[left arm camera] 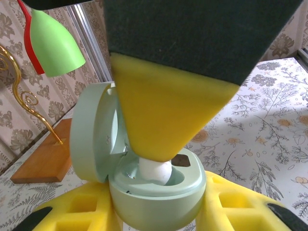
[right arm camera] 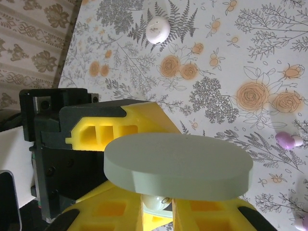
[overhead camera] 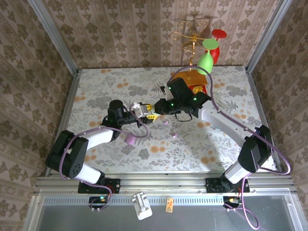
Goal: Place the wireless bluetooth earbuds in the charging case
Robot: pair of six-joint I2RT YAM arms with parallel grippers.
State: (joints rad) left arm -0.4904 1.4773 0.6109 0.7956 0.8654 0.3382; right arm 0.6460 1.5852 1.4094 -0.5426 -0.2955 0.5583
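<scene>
Jaws of the left gripper (overhead camera: 149, 112) and the right gripper (overhead camera: 159, 108) meet tip to tip above the middle of the floral table (overhead camera: 96, 86) in the top view. What sits between them is too small to make out. Two pink earbuds (overhead camera: 167, 122) lie loose on the table nearby, toward the arm bases, and a lilac case (overhead camera: 130, 139) lies beside the left arm.

Left wrist view: the left gripper's yellow jaws are clamped on the base of a mint case (left arm camera: 159, 202), its lid (left arm camera: 94, 137) standing open. One yellow jaw of the right gripper points down from above, its tip on a white earbud (left arm camera: 155, 172) sitting in the case's well. The other jaw is hidden.

Right wrist view: the right gripper's jaws are closed on the white earbud (right arm camera: 156, 202), mostly hidden under the mint lid (right arm camera: 178, 166). A white case (right arm camera: 157, 30) lies well apart on the table. One of the pink earbuds (right arm camera: 287, 140) lies near the right edge.
</scene>
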